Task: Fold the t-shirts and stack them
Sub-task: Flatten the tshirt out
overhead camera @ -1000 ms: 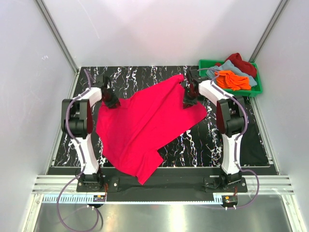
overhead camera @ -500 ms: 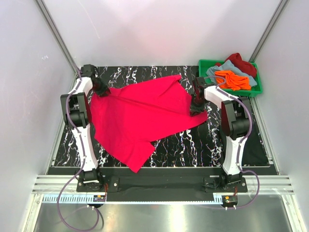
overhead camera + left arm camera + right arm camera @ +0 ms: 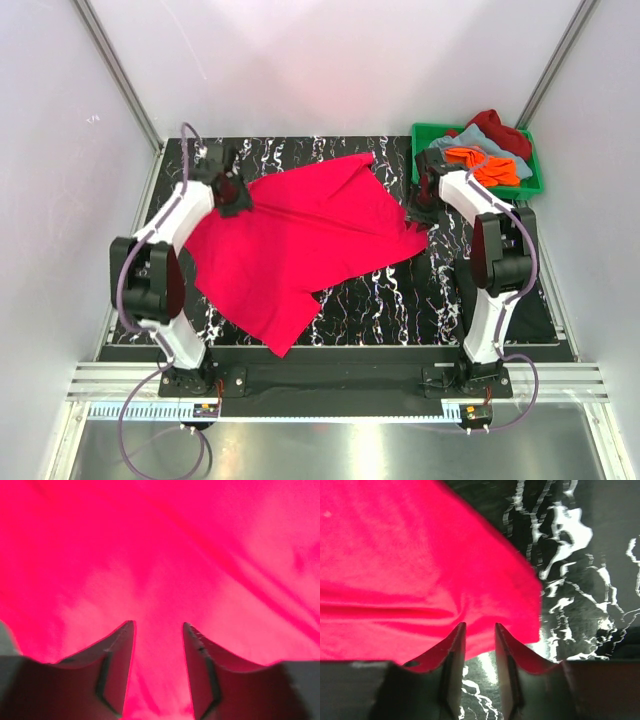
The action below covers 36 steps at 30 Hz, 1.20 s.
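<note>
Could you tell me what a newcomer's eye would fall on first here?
The bright pinkish-red t-shirt spread across the black marbled table stands out first. Next comes the green crate at the far right corner, heaped with an orange shirt, a grey-blue shirt and a dark red shirt.

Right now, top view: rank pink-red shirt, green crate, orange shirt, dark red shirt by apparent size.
1. pink-red shirt
2. green crate
3. orange shirt and dark red shirt: similar, both bunched and partly hidden, so not ranked.
</note>
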{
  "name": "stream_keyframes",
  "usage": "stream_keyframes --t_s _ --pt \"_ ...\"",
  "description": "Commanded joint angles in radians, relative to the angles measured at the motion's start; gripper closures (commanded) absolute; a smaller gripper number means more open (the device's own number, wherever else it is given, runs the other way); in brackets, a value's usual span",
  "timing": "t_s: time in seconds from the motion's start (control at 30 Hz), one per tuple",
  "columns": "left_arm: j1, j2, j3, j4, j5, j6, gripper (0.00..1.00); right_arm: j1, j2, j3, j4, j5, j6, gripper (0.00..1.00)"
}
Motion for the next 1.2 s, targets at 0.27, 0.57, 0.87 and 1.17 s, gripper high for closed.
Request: stream_keyframes --t_s 0.27,0.57,0.87,1.17 --pt "-0.084 -0.168 -0.507 0.022 0.091 -0.245 0.54 -0.003 -0.053 -0.158 0.111 -0.118 0.000 0.66" --pt "-0.040 -0.277 -0.635 -0.061 0.056 -0.281 0.53 0.028 -0.333 -0.351 0.144 -0.161 0.069 0.45" --pt "-0.104 -0.326 -0.586 -0.059 0.110 -0.201 0.53 -0.216 -0.469 -0.609 0.349 -0.391 0.175 0.32" --pt "-0.106 -0.377 -0.586 -0.062 0.162 -0.178 0.55 -0.224 -0.352 -0.684 0.545 -0.407 0.250 0.45"
